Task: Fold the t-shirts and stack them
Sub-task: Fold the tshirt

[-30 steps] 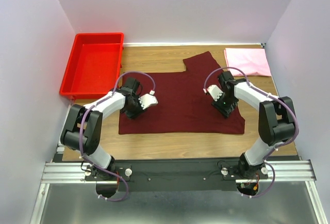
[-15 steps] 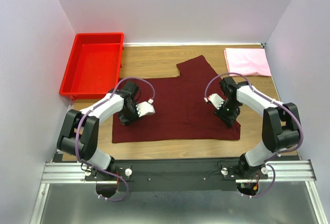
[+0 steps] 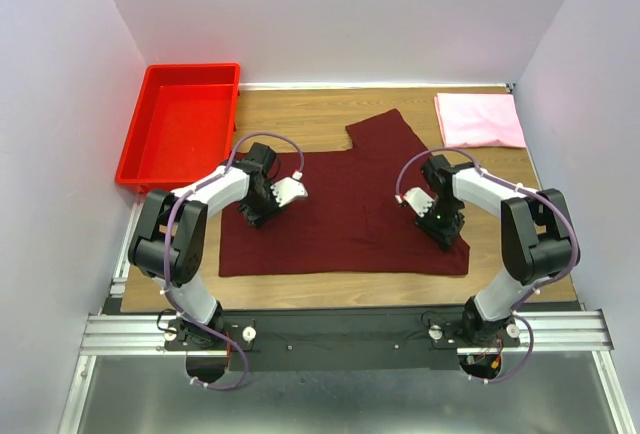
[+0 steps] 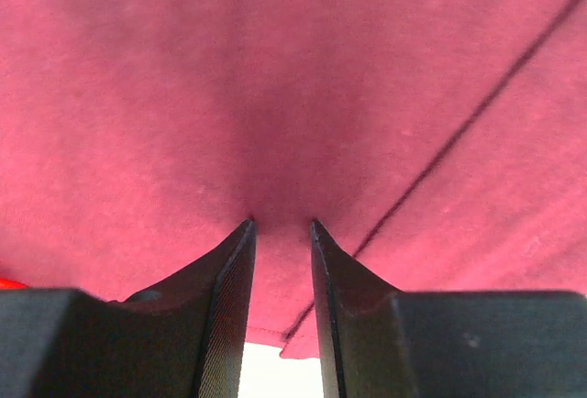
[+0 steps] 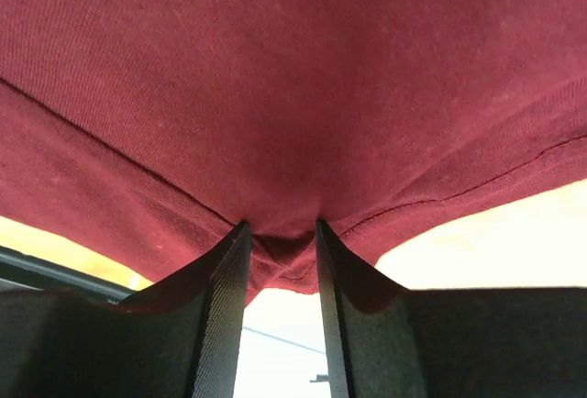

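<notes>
Top external view: the dark maroon cloth t-shirt [image 3: 350,209] lies mid-worktop [image 3: 300,114], only partly folded. The left gripper [image 4: 282,224] at nine o'clock and the right gripper [image 5: 282,226] at three o'clock each rest part open on its fabric. Light pink cloth t-shirt [image 3: 478,120] sits folded at one o'clock; finishing the maroon and stacking remain.

Bright, even light fills the sharp top view, shadows faint. Wrist views show the maroon t-shirt [image 4: 293,86] close and soft, gaps beneath overexposed.

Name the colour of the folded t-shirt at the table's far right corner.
The t-shirt is light pink, plain with no print. The top external view shows it best.
</notes>
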Robot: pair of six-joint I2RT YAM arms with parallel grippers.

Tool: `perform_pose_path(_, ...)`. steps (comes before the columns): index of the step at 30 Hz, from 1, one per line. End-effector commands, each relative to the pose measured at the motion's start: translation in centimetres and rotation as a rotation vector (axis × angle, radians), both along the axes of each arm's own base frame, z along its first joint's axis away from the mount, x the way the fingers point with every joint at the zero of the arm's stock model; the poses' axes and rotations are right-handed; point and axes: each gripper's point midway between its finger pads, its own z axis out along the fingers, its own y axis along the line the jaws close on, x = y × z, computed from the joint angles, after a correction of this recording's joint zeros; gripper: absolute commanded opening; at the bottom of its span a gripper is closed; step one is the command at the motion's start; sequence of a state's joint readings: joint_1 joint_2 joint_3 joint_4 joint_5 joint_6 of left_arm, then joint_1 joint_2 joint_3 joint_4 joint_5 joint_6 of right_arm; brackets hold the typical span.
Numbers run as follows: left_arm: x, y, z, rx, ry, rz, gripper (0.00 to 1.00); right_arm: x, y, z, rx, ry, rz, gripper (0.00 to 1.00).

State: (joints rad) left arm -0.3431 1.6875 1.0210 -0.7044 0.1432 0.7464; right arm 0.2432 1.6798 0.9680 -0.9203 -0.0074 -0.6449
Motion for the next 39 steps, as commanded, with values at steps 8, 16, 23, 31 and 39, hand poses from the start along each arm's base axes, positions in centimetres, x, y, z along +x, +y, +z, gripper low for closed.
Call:
perform_pose_path(8,-1.8,-2.0,-2.1,-0.028,0.09,-0.049,0.38,-5.6,-3.9,-1.0,-0.156,0.093,0.062,0.37)
perform_pose_path(16,-1.0,-4.1,-0.1,-0.112,0.096,-0.086,0.4,-0.5,-1.2,2.0,-0.017,-0.026,-0.026,0.48)
perform_pose_path(23,9.8,-4.1,9.4,-0.284,-0.122,-0.023,0.47,10.5,0.5,7.2,0.173,-0.228,-0.186,0.57)
perform_pose_path(31,18.0,-2.4,12.7,-0.322,-0.294,0.111,0.48,22.3,0.1,7.7,0.266,-0.344,-0.388,0.46)
perform_pose_path(39,21.4,-0.9,11.5,-0.343,-0.284,0.179,0.48,29.0,0.4,6.3,0.306,-0.413,-0.433,0.43)
